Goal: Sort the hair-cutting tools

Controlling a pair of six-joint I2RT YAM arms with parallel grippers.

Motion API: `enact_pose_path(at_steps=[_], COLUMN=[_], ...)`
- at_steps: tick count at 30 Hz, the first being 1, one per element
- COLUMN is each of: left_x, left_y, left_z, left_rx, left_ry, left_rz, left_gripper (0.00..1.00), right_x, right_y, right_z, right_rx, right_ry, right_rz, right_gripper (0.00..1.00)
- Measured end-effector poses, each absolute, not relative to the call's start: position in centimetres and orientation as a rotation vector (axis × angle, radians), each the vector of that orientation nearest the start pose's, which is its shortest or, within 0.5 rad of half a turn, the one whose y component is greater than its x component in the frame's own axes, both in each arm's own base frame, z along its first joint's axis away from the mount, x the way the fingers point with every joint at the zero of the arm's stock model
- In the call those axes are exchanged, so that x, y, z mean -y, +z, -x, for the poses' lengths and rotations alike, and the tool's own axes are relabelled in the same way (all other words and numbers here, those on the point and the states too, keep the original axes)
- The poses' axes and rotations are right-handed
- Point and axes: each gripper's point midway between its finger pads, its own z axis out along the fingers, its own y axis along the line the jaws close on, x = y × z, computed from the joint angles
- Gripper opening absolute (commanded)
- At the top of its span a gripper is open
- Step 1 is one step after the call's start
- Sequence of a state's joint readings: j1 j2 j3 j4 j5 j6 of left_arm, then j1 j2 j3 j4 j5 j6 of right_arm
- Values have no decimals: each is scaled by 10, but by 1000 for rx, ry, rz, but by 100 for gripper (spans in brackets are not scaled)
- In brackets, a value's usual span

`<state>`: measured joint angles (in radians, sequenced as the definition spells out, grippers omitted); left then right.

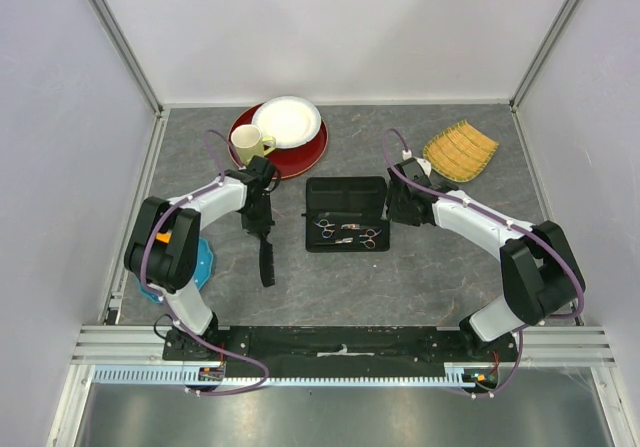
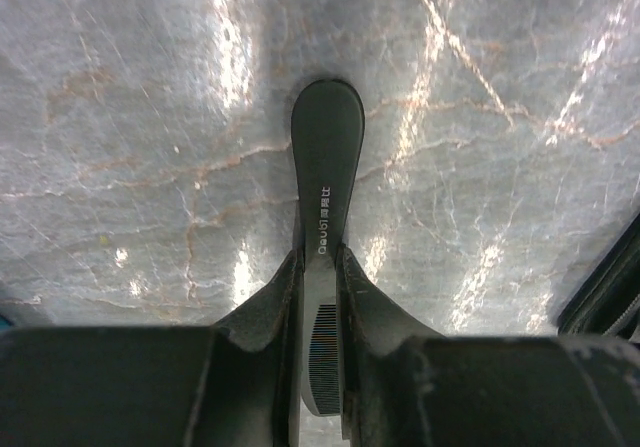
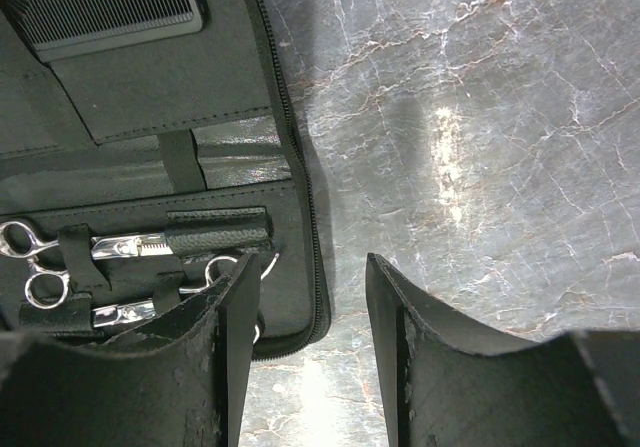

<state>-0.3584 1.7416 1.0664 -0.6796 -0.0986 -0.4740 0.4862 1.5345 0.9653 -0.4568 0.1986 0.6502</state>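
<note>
The left hand (image 2: pixel 318 267) is clamping a slim black handled comb (image 2: pixel 326 137), its white handle lettering unreadable. The right hand (image 3: pixel 310 267) is hanging half open, empty, beside the case (image 3: pixel 150 107).

comb (image 2: pixel 326 167) — black | scissors (image 1: pixel 326 228) — silver | case (image 1: pixel 346 194) black | table (image 1: pixel 430 277) grey, veined

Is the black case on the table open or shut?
Open. The case lies spread flat in two halves; scissors sit under straps in one half and a comb in a pocket of the other.
</note>
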Motion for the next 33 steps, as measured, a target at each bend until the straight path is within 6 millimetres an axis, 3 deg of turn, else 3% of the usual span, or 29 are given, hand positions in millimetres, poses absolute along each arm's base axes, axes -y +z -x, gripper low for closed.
enact_pose_path(at_steps=[8,16,25,33], left_x=[118,143,177,226], left_y=[28,48,55,84], left_z=[-285,-288,-281,-289], left_rx=[-2874,-2806,-2789,-2697], left_ry=[-29,-152,-257,-458], left_rz=[146,77,-50,-190], left_gripper=[2,2,2,2], right_x=[-159,-172,-230,-287], right_y=[69,75,104,140], right_z=[-319,-321,-320,-305], right_rx=[-2549,-2547,-2481,-2365], right_ry=[194,279,659,969], right_rz=[-278,-213,22,243], right_gripper=[56,65,73,73])
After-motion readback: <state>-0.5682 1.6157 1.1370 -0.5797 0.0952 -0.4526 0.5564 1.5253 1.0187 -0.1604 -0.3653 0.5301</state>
